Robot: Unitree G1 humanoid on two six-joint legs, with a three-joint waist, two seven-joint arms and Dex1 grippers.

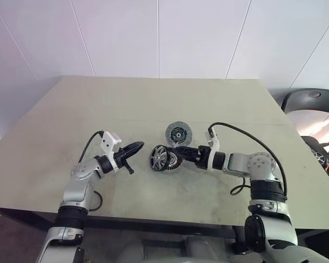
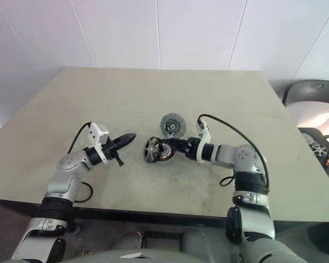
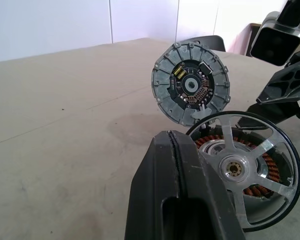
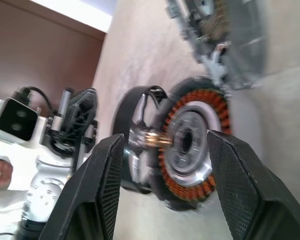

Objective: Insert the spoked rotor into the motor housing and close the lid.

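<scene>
I see a black-rimmed rotor (image 3: 250, 175) with shiny silver spokes over the housing's (image 4: 192, 145) copper-orange windings, a grey segmented lid (image 3: 191, 83) with a dark centre and gold flecks, all on a beige table (image 1: 98, 109).

The round spoked rotor (image 3: 250, 175) has a glossy black rim with shiny polished-metal spokes. Behind it, the silver metal motor housing (image 4: 190, 145) shows bright copper windings. The flat grey lid (image 3: 191, 82) looks like dull cast metal. The beige counter (image 1: 98, 109) is matt, a bit scuffed. Each black end effector (image 4: 162, 172) looks like textured matt plastic.
</scene>
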